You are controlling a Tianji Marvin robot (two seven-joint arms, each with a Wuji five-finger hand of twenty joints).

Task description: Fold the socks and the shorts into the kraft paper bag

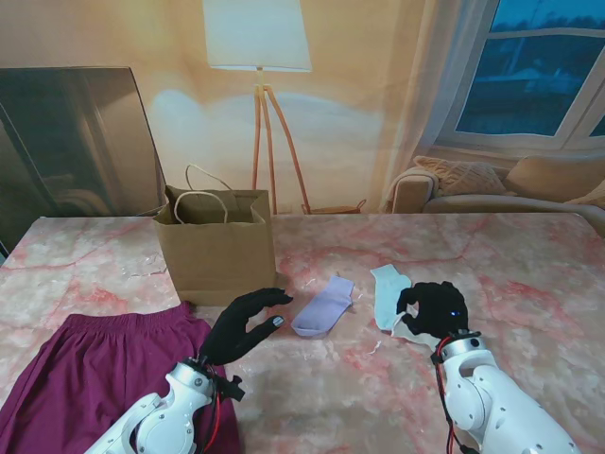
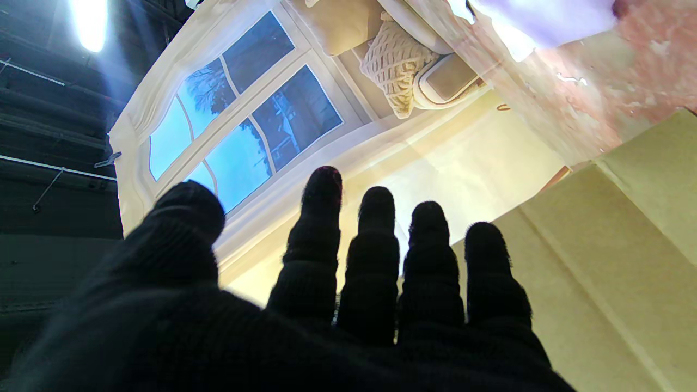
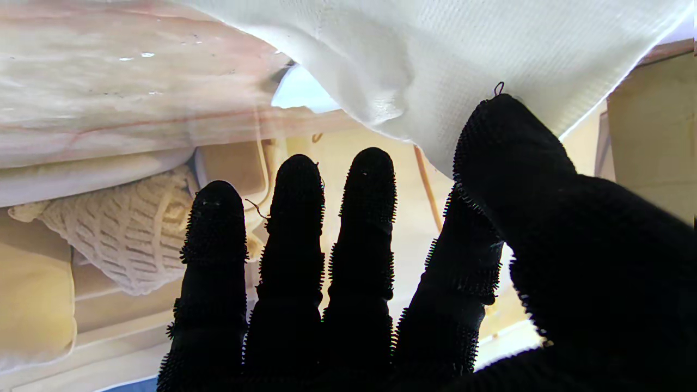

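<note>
warm, yellowish light from the floor lamp [image 1: 256, 38] at the back, pooled bright on the wall behind. dusk blue in the window [image 1: 529, 66]. soft, faint shadows on the marble table [image 1: 529, 274]. sharp from the stand. wrist views bent at the edges, gloved fingers [image 2: 375, 261] near-black silhouettes, pale sock [image 3: 435, 60] washed out.

A pink marble table [image 1: 529, 274] fills the lower half of the frame. Behind it, at the upper centre, a floor lamp [image 1: 257, 38] with a white shade and wooden legs stands against a warm beige wall [image 1: 369, 113]. At the upper right are a window [image 1: 529, 66] showing blue dusk, a curtain [image 1: 435, 95] and a sofa [image 1: 510, 184] with a knitted cushion [image 1: 463, 175]. A dark panel [image 1: 76, 142] leans at the upper left.
</note>
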